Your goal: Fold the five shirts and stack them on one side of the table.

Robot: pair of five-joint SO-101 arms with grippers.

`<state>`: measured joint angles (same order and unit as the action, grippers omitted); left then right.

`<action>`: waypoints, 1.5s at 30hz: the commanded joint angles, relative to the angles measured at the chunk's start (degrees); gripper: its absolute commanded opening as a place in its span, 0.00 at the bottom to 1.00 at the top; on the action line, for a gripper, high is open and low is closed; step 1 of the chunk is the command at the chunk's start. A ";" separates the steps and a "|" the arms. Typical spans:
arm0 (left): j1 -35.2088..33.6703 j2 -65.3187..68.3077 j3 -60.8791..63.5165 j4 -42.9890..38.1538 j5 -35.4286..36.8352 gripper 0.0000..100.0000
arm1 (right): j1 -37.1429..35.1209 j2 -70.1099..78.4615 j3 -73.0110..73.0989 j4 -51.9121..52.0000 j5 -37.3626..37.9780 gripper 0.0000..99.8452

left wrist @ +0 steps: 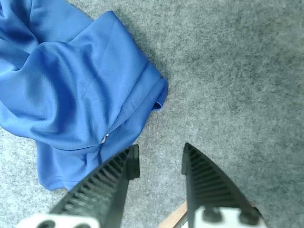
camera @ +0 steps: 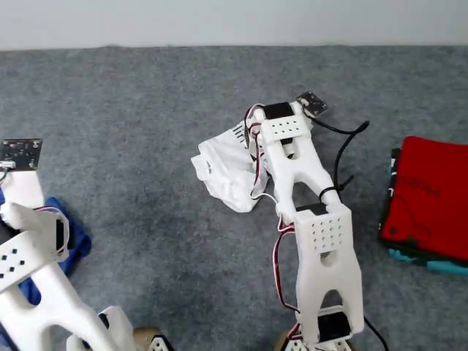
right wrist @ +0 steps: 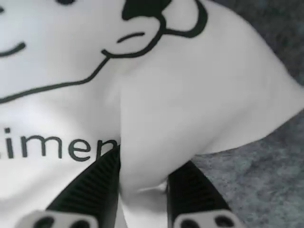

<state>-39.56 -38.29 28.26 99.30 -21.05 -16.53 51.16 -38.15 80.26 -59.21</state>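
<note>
My right gripper (right wrist: pixel 145 166) is clamped on a bunched fold of the white shirt (camera: pixel 223 172), centre of the high view; crumpled like that, I judge it could slip free or drag in a lump; the arm's loose wires (camera: pixel 278 252) might snag it; the left gripper (left wrist: pixel 160 152) hangs apart beside the blue shirt (left wrist: pixel 71 95), lower left; the folded stack (camera: pixel 428 197) sits at the right edge of the grey surface (camera: pixel 146 95).

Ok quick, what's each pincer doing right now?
Left pincer: open, holding nothing, next to the blue shirt.
Right pincer: closed on the white shirt.
</note>
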 commanded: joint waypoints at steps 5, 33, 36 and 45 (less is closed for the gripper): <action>0.09 -1.32 -0.13 0.97 -0.53 0.16 | 2.59 -3.82 -5.71 9.45 9.76 0.01; 0.09 -1.32 -0.31 1.05 -0.53 0.16 | 33.54 -41.89 -5.71 22.73 73.14 0.01; 0.09 -1.32 -0.31 1.05 -0.53 0.16 | 37.49 -42.33 -4.48 22.73 76.57 0.01; 0.18 -1.32 -0.40 1.05 -0.44 0.16 | 47.60 -41.36 1.49 22.46 86.51 0.01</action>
<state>-39.56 -38.29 28.53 99.30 -21.05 28.48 12.04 -36.48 100.66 24.13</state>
